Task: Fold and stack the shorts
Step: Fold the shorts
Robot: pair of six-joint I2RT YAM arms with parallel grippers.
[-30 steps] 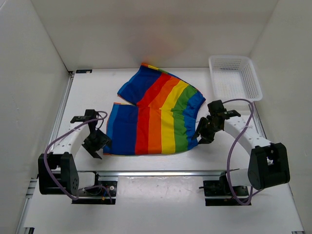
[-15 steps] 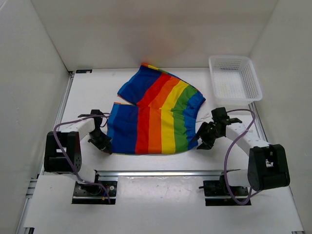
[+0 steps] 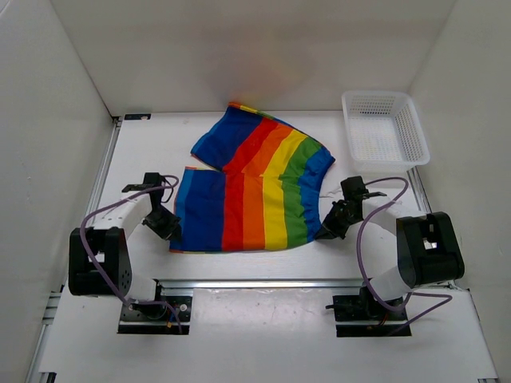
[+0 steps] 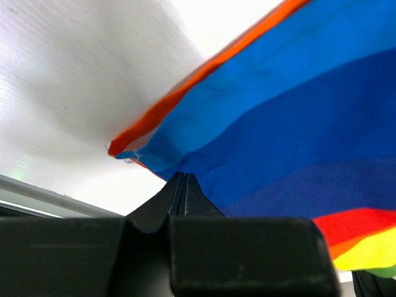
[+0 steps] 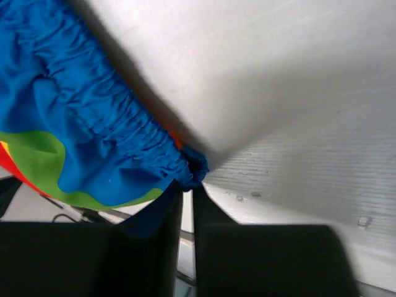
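Centrally on the white bench (image 3: 144,152), the shorts (image 3: 251,191) are spread flat between the two arms. The white mesh basket (image 3: 382,95) is set well apart at the far right corner.

From above, both sets of fingertips are masked by the wrists, so the grips can be read only in the wrist views. In the left wrist view, the left gripper (image 4: 182,181) is seen pressed together on a blue corner of the shorts (image 4: 278,105), where an orange edge shows. Most of the garment is cut off by the frame. In the right wrist view, the right gripper (image 5: 187,185) is seen pinching a bunched tip of the gathered blue elastic edge of the shorts (image 5: 86,117).

Seen overhead, the left gripper (image 3: 168,230) is placed at the near left corner of the cloth and the right gripper (image 3: 325,230) at the near right corner. The gathered waist edge is turned to the right and the two leg ends to the left, so the waist-to-hem axis is laid left to right across the bench. A notch at the left edge separates the near leg from the far one, which is angled off toward the far left. The stripes are run near to far, with blue at both outer sides. The underside cannot be seen.
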